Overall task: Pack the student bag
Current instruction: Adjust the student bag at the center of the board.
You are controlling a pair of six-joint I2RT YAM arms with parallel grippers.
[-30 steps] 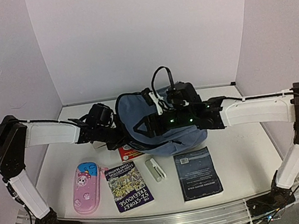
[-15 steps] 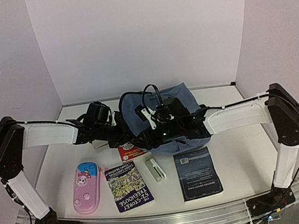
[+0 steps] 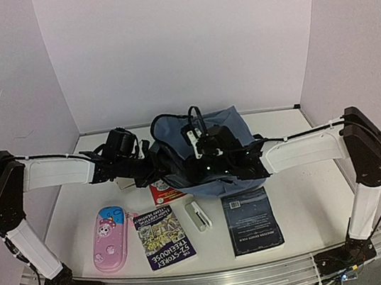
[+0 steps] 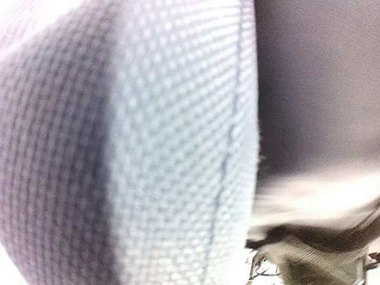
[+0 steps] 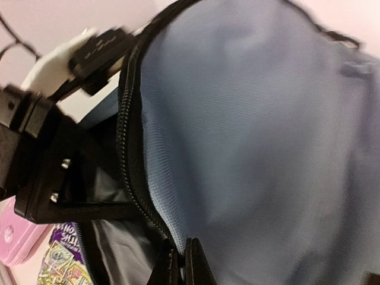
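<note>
A pale white table (image 3: 299,198) carries everything. The student bag (image 3: 229,124), slate-blue and slumped, sits toward the middle and back of it. A red-covered item (image 3: 163,192) lies at the bag's front left corner, partly tucked under it. Just in front of the bag lies a dark blue book (image 3: 252,221), flat, its back cover up. A small white oblong object (image 3: 198,215) lies in front of the bag too, left of that book. Further left of the bag's front lies a purple "Treehouse" paperback (image 3: 163,235), and furthest left a pink-and-blue pencil case (image 3: 109,238).
</note>
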